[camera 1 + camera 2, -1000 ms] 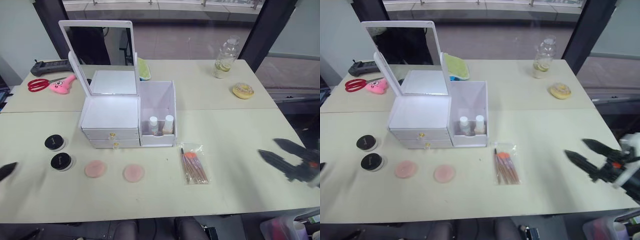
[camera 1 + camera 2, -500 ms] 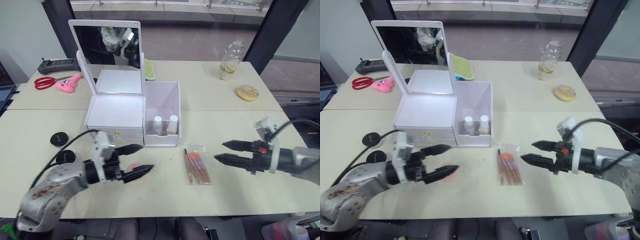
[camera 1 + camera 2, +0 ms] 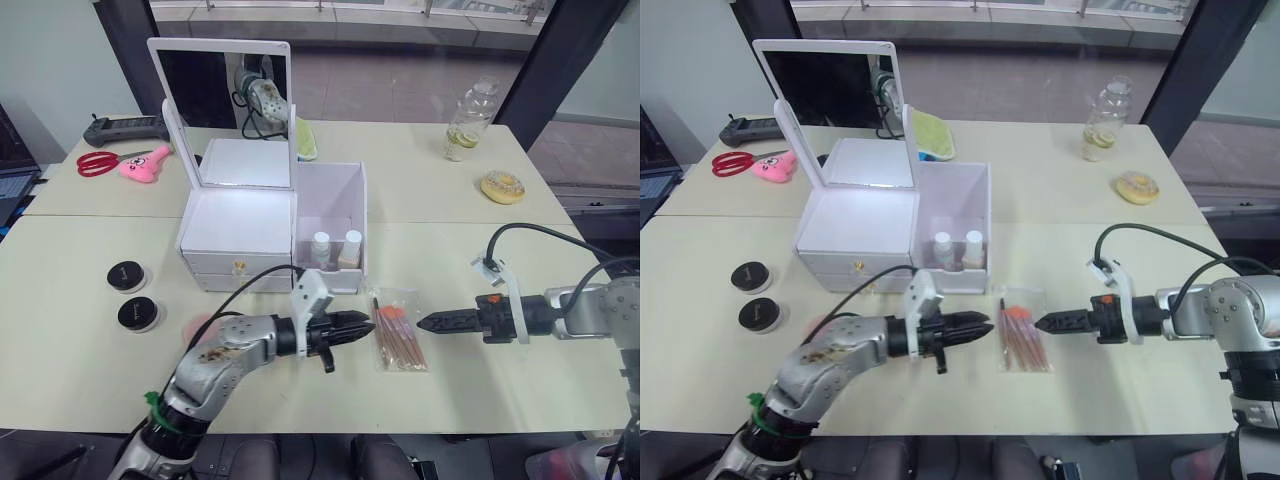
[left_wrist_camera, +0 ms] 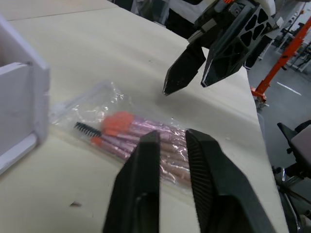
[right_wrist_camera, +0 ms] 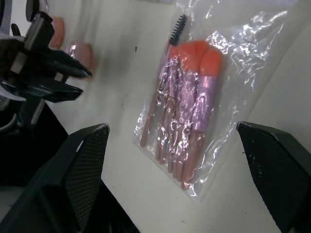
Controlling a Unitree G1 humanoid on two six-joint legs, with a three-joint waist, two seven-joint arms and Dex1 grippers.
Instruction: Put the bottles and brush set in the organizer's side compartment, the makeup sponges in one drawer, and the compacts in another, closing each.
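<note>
The brush set lies flat on the table in front of the white organizer. Two small bottles stand in its side compartment. Both drawers look closed. My left gripper points at the sleeve's left edge, shut with nothing in it. My right gripper is open just right of the sleeve, and the brush set lies ahead between its spread fingers. Two compacts sit left of the organizer. One makeup sponge peeks out beside my left arm, which hides the other.
At the back right stand a drink bottle with lime slices and a doughnut. Red scissors, a pink toy and a black remote lie back left. A green cloth sits behind the mirror.
Both arms have swung inward to either side of the brush set. The left gripper's fingers have closed from wide open. The camera has shifted too.
</note>
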